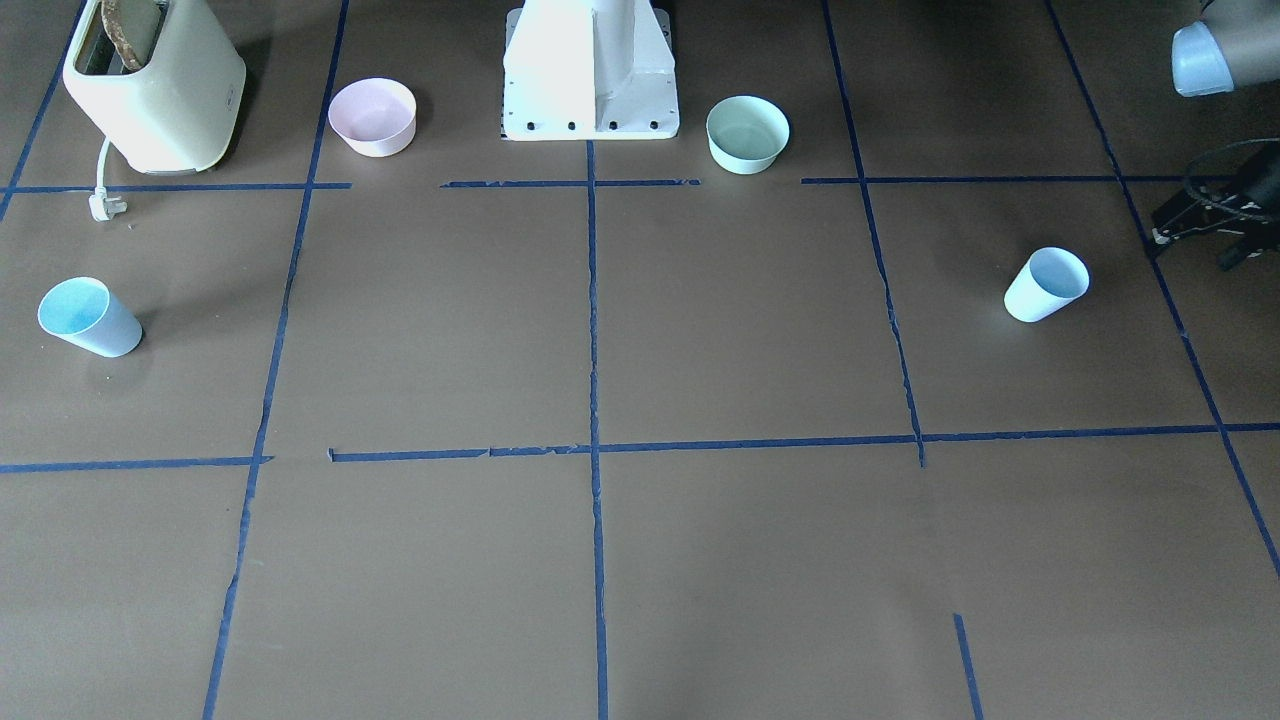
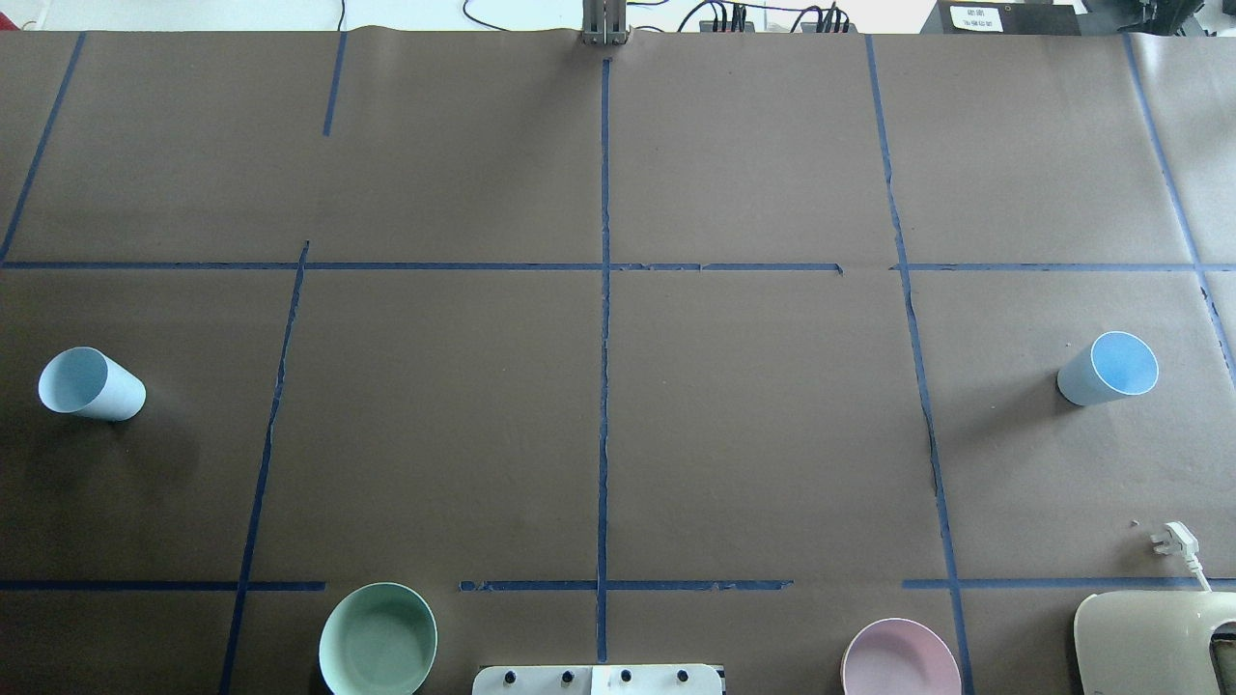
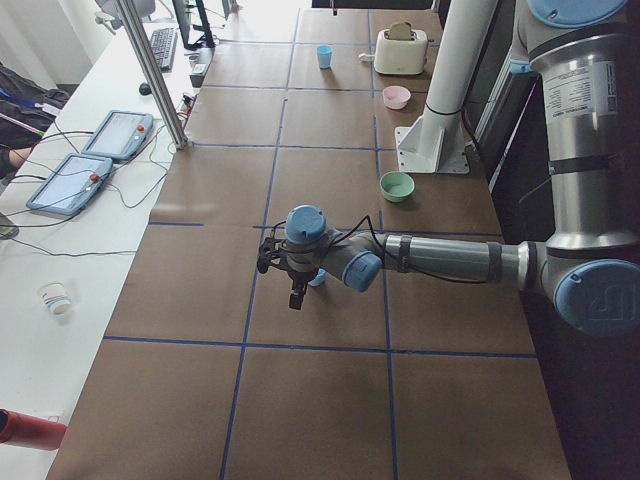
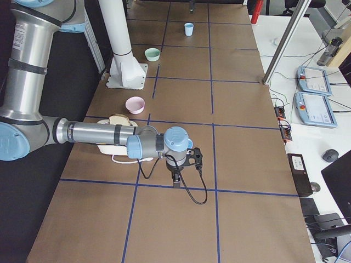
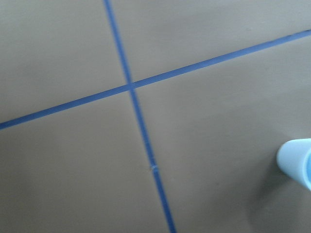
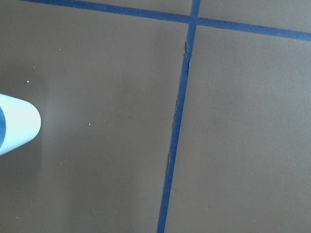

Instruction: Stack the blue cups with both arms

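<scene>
Two pale blue cups stand upright, far apart. One cup (image 2: 92, 384) is at the table's left end (image 1: 1045, 284); the other cup (image 2: 1110, 369) is at the right end (image 1: 88, 316). My left gripper (image 3: 297, 295) hangs well above the table beside the left cup (image 3: 317, 279), whose edge shows in the left wrist view (image 5: 296, 162). Only a black part of it (image 1: 1215, 215) shows at the front view's edge. My right gripper (image 4: 176, 181) hangs well above the table near the right cup, which shows in the right wrist view (image 6: 17, 124). Both grippers are open.
A cream toaster (image 1: 155, 85) with its loose plug (image 1: 103, 205) stands at the robot's right. A pink bowl (image 1: 373, 116) and a mint-green bowl (image 1: 747, 133) flank the white pedestal (image 1: 590, 70). Blue tape lines cross the brown table.
</scene>
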You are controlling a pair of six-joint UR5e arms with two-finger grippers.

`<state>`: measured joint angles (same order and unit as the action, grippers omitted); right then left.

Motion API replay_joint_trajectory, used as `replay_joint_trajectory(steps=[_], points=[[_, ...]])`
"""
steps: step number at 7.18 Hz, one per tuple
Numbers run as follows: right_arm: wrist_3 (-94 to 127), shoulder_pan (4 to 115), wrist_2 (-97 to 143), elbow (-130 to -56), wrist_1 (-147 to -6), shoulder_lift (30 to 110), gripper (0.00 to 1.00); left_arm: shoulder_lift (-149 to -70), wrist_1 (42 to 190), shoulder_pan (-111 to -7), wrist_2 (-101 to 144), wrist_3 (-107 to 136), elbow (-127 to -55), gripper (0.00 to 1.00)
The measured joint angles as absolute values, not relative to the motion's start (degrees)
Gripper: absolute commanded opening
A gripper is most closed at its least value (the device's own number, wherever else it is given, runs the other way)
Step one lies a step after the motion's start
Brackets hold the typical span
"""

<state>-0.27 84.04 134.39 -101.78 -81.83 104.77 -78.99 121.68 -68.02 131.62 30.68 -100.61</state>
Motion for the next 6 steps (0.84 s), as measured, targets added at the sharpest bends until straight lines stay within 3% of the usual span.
replay_joint_trajectory(steps=[3, 4, 5, 6], points=[[-0.28, 84.03, 134.39, -101.78, -81.83, 104.77, 1.00, -78.48, 127.02, -59.34, 126.19, 42.49, -100.16, 1.00], [-0.32, 84.02, 134.38, -101.78, -81.83, 104.78, 1.00, -78.63, 127.19, -57.83, 125.82, 43.91, -99.65, 0.76], [-0.34, 84.02, 134.38, -101.78, -81.83, 104.82, 1.00, -78.94, 127.24, -56.91, 125.68, 44.59, -98.95, 0.45], [-0.37, 84.03, 134.37, -101.75, -81.84, 104.84, 1.00, -79.17, 127.24, -56.43, 125.65, 44.95, -98.34, 0.25]])
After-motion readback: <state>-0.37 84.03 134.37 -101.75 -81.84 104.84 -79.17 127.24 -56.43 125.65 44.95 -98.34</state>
